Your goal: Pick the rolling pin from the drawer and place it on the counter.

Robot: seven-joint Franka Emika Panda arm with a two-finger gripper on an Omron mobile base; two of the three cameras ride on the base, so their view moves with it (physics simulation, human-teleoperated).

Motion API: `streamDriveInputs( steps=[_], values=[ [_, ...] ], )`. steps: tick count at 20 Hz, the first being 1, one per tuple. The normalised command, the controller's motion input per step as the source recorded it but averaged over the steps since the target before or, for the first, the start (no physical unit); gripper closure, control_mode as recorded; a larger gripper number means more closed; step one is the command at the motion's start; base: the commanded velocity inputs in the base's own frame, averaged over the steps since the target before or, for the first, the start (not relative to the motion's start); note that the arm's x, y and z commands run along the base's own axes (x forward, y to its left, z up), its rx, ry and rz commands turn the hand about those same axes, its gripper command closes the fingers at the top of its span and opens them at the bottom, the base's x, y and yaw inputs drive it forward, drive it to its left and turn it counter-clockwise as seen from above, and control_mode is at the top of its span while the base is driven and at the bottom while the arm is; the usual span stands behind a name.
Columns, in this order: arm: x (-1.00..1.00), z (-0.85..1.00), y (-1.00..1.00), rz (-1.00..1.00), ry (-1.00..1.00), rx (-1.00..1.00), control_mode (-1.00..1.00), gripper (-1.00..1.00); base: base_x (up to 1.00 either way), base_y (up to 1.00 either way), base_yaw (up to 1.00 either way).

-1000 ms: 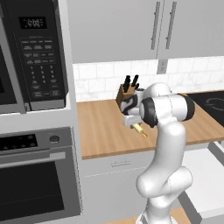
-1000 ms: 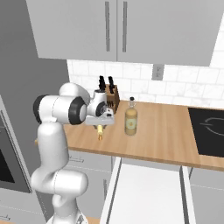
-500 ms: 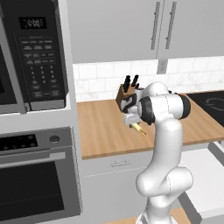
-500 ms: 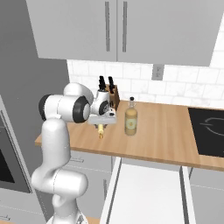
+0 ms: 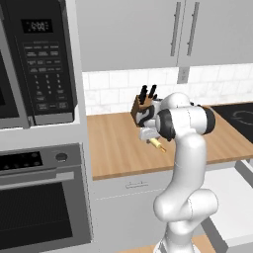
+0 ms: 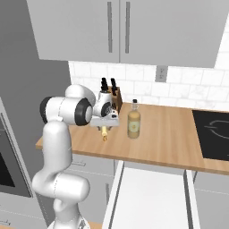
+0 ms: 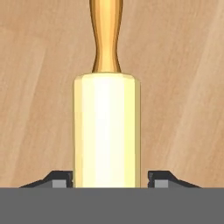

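Rolling pin [image 7: 106, 131] sits between the gripper [image 7: 106, 178] fingers, grip uncertain; light, stiff, smooth wood, likely to roll, best held mid-barrel.

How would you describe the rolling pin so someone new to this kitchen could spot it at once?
Start at the wood-grain counter below the white tile backsplash, between the oven wall and the black stovetop. Near its left end, in front of the knife block and left of the amber bottle, the gripper hangs over it. The rolling pin sits between its fingers: a pale yellowish cylinder with darker, narrower handles.
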Motion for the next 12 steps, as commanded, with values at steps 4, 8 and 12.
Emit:
streamDriveInputs(
  steps=[4, 8, 12],
  values=[
    [-0.16, 0.42, 0.00, 0.00, 0.00, 0.00, -1.00, -1.00, 0.00, 0.00, 0.00],
    [-0.69, 0.68, 0.01, 0.00, -0.02, 0.00, -1.00, -1.00, 0.00, 0.00, 0.00],
    [-1.00, 0.59, 0.05, -0.02, -0.09, -0.03, -1.00, -1.00, 0.00, 0.00, 0.00]
  ],
)
